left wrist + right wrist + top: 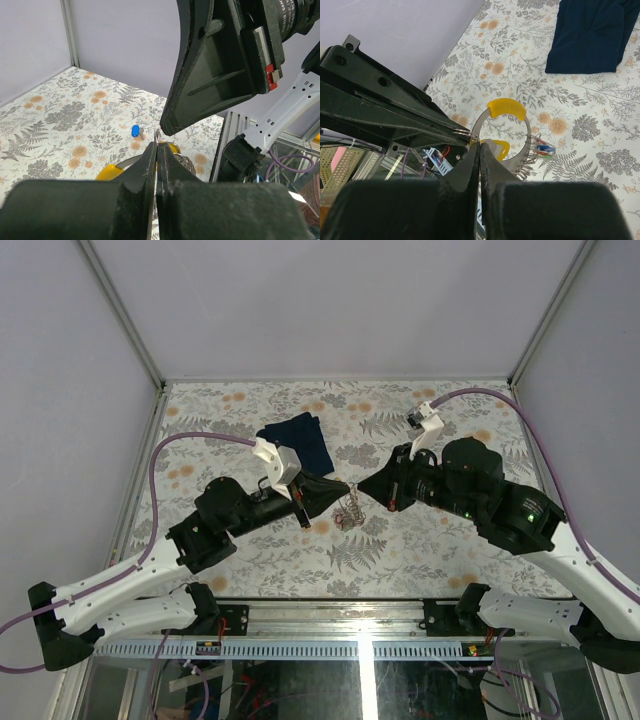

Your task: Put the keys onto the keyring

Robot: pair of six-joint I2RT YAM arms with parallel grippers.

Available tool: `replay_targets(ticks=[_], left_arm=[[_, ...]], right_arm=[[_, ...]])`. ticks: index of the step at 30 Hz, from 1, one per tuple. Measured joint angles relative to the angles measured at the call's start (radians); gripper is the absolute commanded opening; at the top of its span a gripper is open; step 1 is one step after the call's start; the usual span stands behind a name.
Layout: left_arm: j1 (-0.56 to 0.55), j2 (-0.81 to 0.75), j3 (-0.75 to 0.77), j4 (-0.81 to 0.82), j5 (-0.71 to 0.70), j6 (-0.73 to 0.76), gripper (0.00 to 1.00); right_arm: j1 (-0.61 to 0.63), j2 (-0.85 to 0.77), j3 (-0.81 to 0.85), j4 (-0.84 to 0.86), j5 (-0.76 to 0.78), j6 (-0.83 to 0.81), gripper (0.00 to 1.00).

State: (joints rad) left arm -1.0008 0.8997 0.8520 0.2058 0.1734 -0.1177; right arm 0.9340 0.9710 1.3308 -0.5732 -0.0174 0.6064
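Note:
Both grippers meet over the middle of the table. The keyring point(528, 136), a grey loop with a yellow sleeve point(506, 107), hangs between them above the table point(420, 560). My left gripper point(158, 146) is shut on the ring's thin wire end point(463, 132). My right gripper point(480, 146) is shut, its tips pinching the ring point(499, 146) right at that wire end. Several keys point(543, 149) with red, blue and green tags hang on the ring's far side. A blue-tagged key point(135, 131) lies loose on the table.
A dark navy folded cloth point(300, 440) lies behind the grippers toward the back. Grey walls with metal posts point(160, 380) close in the table on three sides. The arm bases and a cable tray point(360, 648) run along the near edge.

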Motion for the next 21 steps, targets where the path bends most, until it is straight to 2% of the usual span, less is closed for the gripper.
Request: replay_targets(ticks=[4,14,21], left_arm=[[0.0,0.0,0.0,0.0,0.002,0.0,0.0],[0.0,-0.005,0.0,0.003,0.011,0.0,0.0],[0.0,-0.019,0.0,0.003,0.031,-0.001,0.0]], right_arm=[[0.0,0.001,-0.002,-0.001,-0.002,0.006,0.17],[0.0,-0.002,-0.017,0.008,-0.003,-0.008,0.27],[0.0,-0.158,-0.189,0.217,-0.028,-0.122,0.4]])
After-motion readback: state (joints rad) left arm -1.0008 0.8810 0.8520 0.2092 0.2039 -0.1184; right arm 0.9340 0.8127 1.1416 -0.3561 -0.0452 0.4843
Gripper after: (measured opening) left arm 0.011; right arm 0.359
